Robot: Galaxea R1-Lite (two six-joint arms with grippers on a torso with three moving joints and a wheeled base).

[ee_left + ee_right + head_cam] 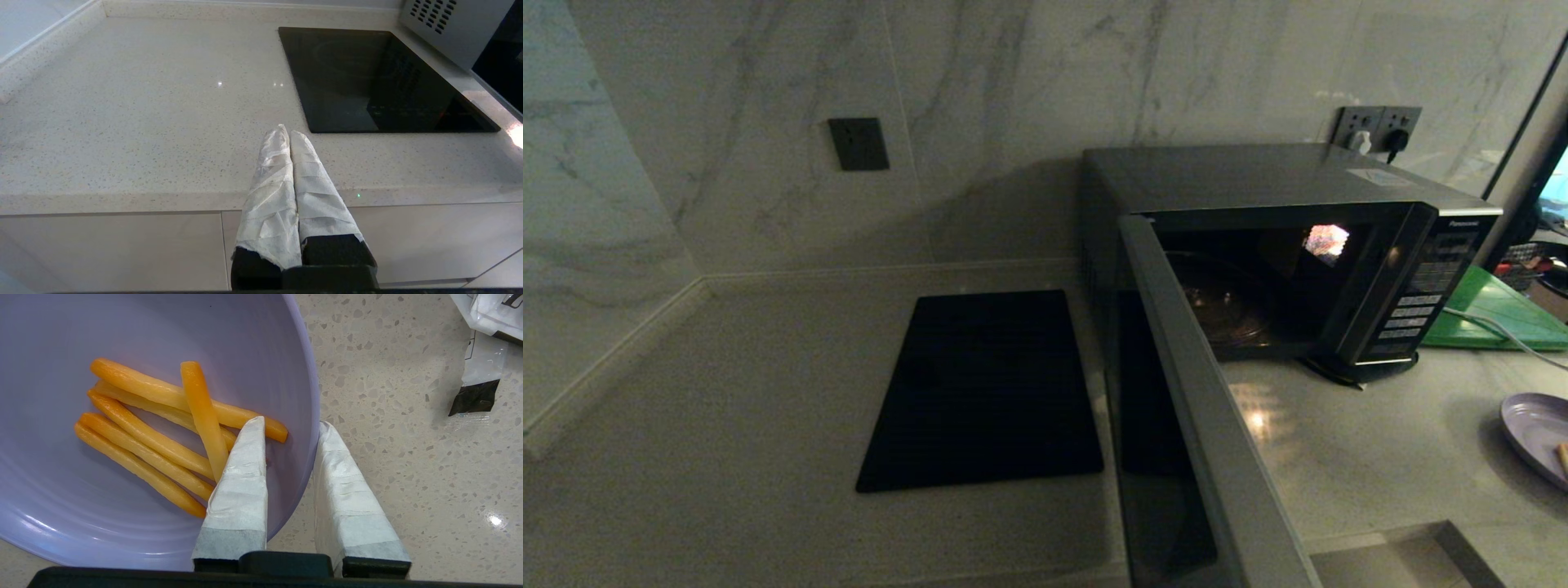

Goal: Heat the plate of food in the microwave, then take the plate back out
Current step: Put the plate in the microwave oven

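Lilac plate of food (102, 498) sits on the speckled stone counter (408, 457), well to the right of the microwave (1258, 180), only its edge showing at the right border of your head view. Your right end effector (291, 426) straddles the plate's rim: one wrapped finger lies inside over the plate, its tip beside the orange-tan sticks (163, 416), the other outside above the counter, with the rim in the narrow gap between them. You cannot tell from the wrist view whether the pads press the rim or stand just off it. About six sticks lie in a loose bundle, one crossing over the others. Near the plate, a clear wrapper with a dark end (476, 381) lies on the counter. The microwave stands at the back against the marble wall, its door (1201, 392) swung wide toward you, the cavity lit and the glass turntable (1225, 306) bare. A flat black slab (984, 392) lies on the counter left of the microwave; a green board (1494, 314) lies to its right, with a white cable (1494, 333) across it. Your left end effector (289, 132) hangs parked over the counter's front edge, its paper-wrapped fingers pressed together, holding nothing.
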